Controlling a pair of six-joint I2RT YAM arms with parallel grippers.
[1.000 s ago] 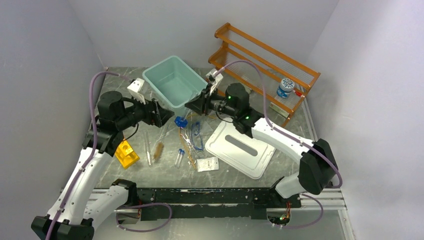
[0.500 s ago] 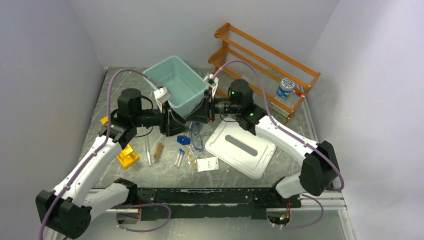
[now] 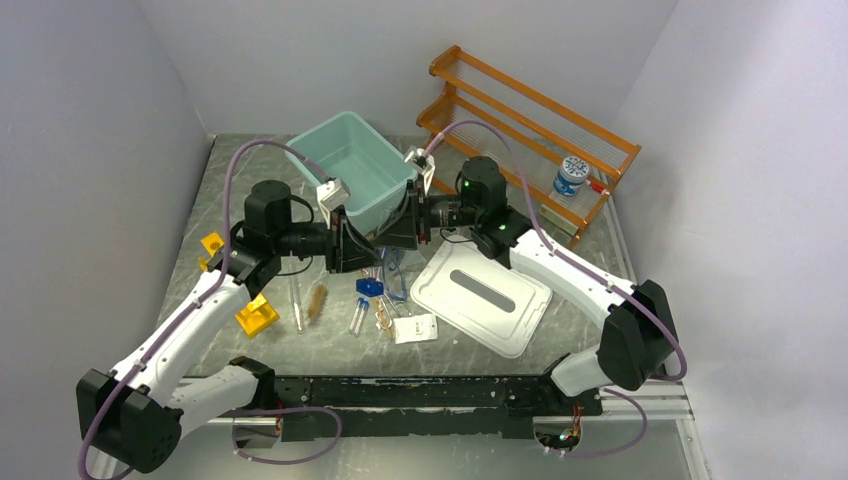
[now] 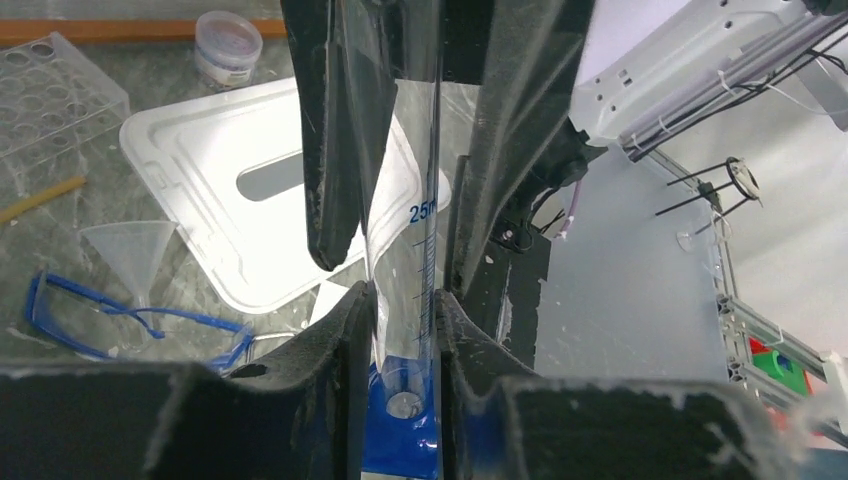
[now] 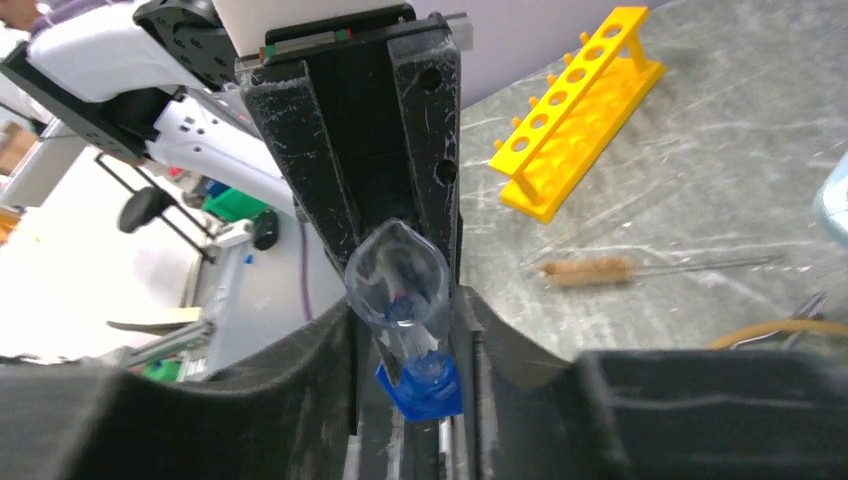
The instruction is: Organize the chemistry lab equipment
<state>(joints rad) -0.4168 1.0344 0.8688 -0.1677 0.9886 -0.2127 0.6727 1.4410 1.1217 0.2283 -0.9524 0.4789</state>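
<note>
clear graduated cylinder (image 4: 405,230), blue base (image 4: 400,445), printed scale, held aloft

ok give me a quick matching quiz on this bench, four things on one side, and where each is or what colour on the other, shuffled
Things:
1 graduated cylinder
2 small jar
3 test-tube rack
4 goggles

Place or colour:
a yellow
b gripped by the left pincer
c blue frame
d on the orange shelf

Pairs: 1-b, 2-d, 3-a, 4-c
</note>
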